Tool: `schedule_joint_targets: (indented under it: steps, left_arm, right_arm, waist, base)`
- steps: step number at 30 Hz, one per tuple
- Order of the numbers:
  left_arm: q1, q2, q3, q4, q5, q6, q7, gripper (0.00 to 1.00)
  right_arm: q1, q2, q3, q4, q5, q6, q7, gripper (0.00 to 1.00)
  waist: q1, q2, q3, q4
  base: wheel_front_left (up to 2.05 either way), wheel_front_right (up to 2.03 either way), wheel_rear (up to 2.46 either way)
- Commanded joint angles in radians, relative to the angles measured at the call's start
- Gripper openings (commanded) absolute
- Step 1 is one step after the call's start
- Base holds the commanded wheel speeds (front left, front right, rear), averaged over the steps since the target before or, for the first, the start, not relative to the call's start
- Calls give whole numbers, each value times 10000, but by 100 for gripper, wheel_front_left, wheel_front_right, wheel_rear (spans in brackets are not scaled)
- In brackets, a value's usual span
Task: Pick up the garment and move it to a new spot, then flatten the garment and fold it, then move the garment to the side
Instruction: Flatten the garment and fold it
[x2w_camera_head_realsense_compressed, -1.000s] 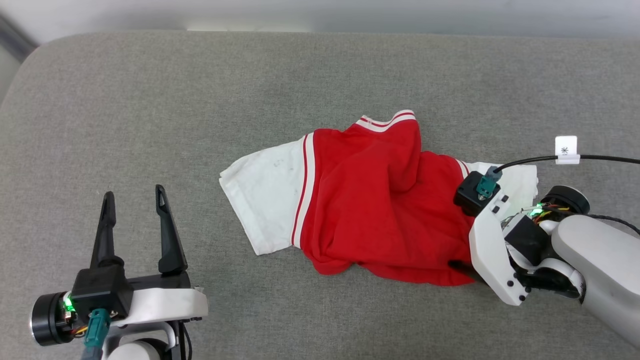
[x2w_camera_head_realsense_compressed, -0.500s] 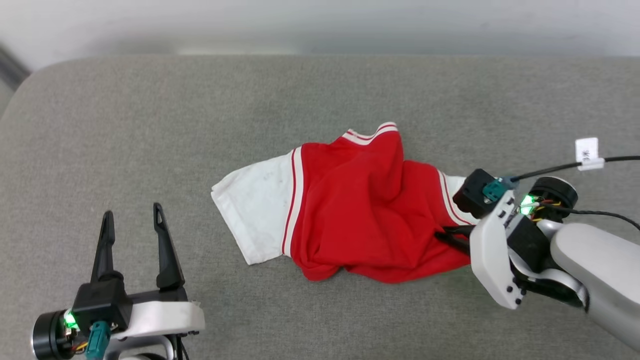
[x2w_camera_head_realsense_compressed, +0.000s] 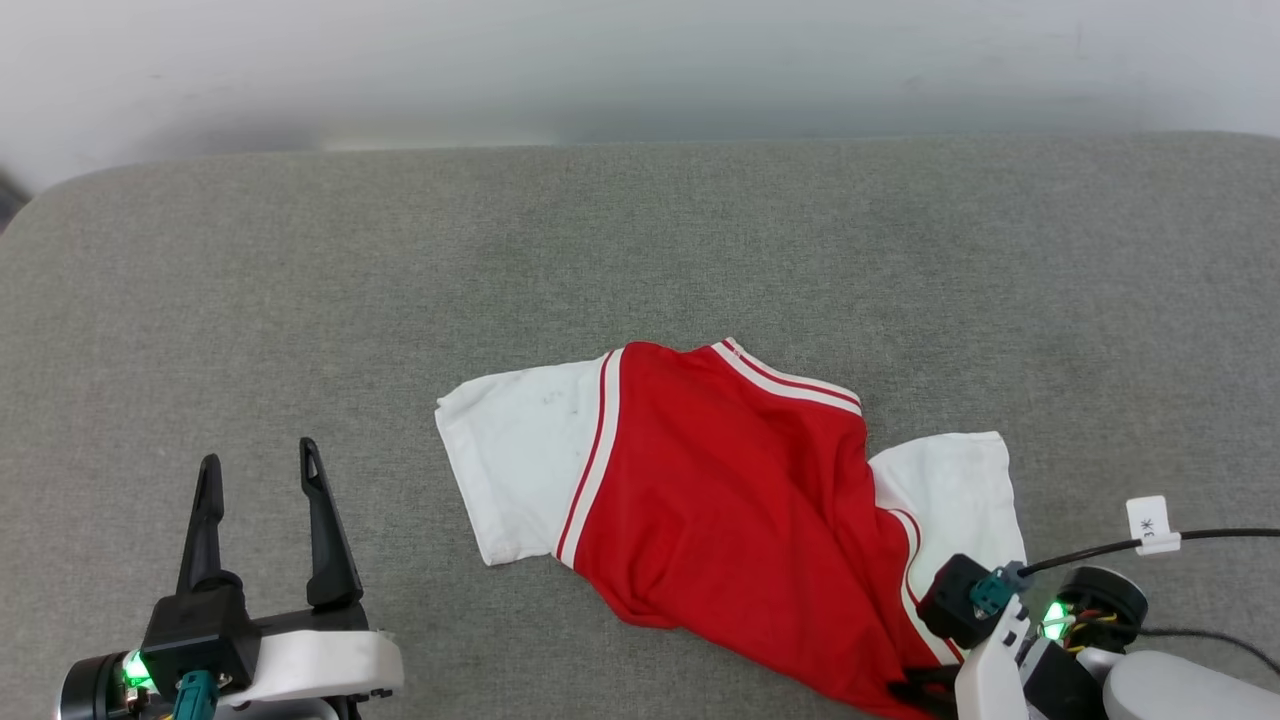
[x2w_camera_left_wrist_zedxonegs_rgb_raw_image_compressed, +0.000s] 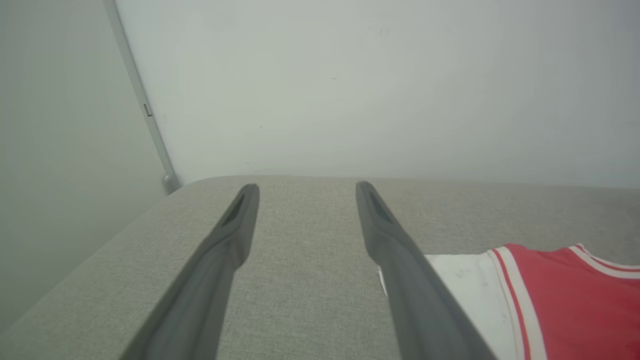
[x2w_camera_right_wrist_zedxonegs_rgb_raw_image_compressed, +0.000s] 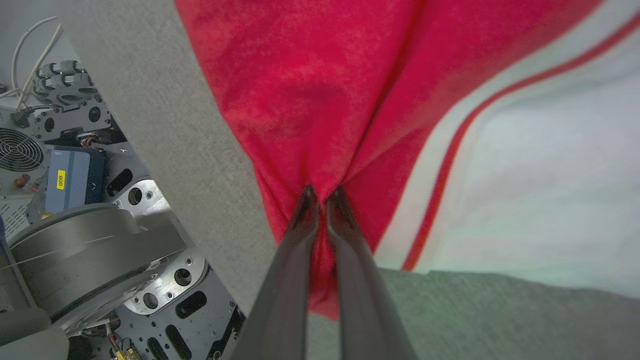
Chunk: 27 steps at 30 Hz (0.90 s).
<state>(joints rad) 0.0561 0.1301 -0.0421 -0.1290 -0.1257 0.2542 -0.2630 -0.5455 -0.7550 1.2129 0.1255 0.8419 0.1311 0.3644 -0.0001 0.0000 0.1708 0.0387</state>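
The garment (x2w_camera_head_realsense_compressed: 720, 510) lies on the grey padded table (x2w_camera_head_realsense_compressed: 640, 250), red body in the middle with a white sleeve at either end and striped trim along the seams. No print shows on this face. At the bottom right my right gripper (x2w_camera_head_realsense_compressed: 915, 690) is shut on the red hem. The right wrist view shows the two fingertips pressed together, my right gripper (x2w_camera_right_wrist_zedxonegs_rgb_raw_image_compressed: 322, 192) pinching a bunch of the garment (x2w_camera_right_wrist_zedxonegs_rgb_raw_image_compressed: 325, 90) near the table's near edge. My left gripper (x2w_camera_head_realsense_compressed: 258, 462) stands open at the lower left, apart from the left sleeve. In the left wrist view my left gripper (x2w_camera_left_wrist_zedxonegs_rgb_raw_image_compressed: 305, 186) holds nothing, and the garment (x2w_camera_left_wrist_zedxonegs_rgb_raw_image_compressed: 550, 300) lies to its right.
A black cable with a white tag (x2w_camera_head_realsense_compressed: 1147, 522) runs off to the right above my right wrist. A pale wall (x2w_camera_head_realsense_compressed: 640, 70) rises behind the table's far edge. Past the near edge the right wrist view shows the robot's base (x2w_camera_right_wrist_zedxonegs_rgb_raw_image_compressed: 75, 210).
The right gripper has shut on the red hem and drawn it toward the near edge, stretching the garment out. The head camera has moved. The left gripper stays open.
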Motion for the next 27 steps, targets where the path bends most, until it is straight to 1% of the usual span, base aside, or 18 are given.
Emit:
schedule_joint_targets:
  steps: [1, 2, 3, 6, 9, 12, 15, 18, 20, 22, 24, 27]
  left_arm:
    - [93, -25, 66, 14, 58, -55, -24, 100]
    - [117, -43, 96, 33, 95, -67, -24, 100]
    - [143, -68, 123, 51, 107, -95, -24, 100]
    - [260, -128, 232, 119, 178, -161, -24, 100]
    - [373, -207, 355, 84, 211, -206, -24, 100]
    - [424, -278, 410, 25, 273, -246, -24, 100]
    - [432, -300, 468, -3, 345, -316, -24, 100]
    - [346, -327, 478, -21, 398, -410, -24, 100]
    - [257, -340, 441, 1, 453, -485, -24, 100]
    - [165, -364, 408, 27, 471, -541, -24, 100]
    - [83, -393, 351, 65, 519, -612, -24, 100]
    - [-109, -437, 299, 86, 532, -691, -24, 100]
  right_arm:
    - [147, 120, -132, 125, -128, -7, -114, 19]
    - [227, 209, -307, 204, -235, -12, -227, 49]
    - [262, 250, -543, 244, -350, -12, -367, 100]
    - [394, 94, -1109, -29, -632, -9, -416, 100]
    - [424, -244, -1893, -711, -769, -7, -342, 100]
    - [214, -744, -2791, -1433, -940, -9, -141, 100]
    - [-111, -1058, -3637, -1828, -1208, -7, 267, 100]
    - [-583, -1242, -4255, -1781, -1227, -9, 920, 100]
    - [-931, -1336, -4364, -1583, -1261, -9, 1556, 100]
    - [-1286, -1260, -4391, -1313, -974, -9, 2218, 100]
    - [-1683, -1288, -4221, -1048, -755, -7, 2953, 100]
    - [-2185, -1159, -3862, -620, -230, -7, 4042, 100]
  waist:
    - [1, 0, 0, -12]
    - [1, 0, -13, -29]
    - [1, 0, -46, -41]
    - [1, 0, -188, -98]
    - [1, 0, -310, -199]
    - [1, 0, -374, -244]
    - [1, 0, -382, -253]
    - [1, 0, -313, -207]
    - [1, 0, -223, -135]
    - [1, 0, -95, -53]
    - [1, 0, 71, 54]
    - [1, 0, 372, 191]
  base:
    - [0, 0, 0]
    - [0, 0, 0]
    - [0, 0, 0]
    - [0, 0, 0]
    - [0, 0, 0]
    - [0, 0, 0]
    - [0, 0, 0]
    - [0, 0, 0]
    - [0, 0, 0]
    - [0, 0, 0]
    - [0, 0, 0]
    - [0, 0, 0]
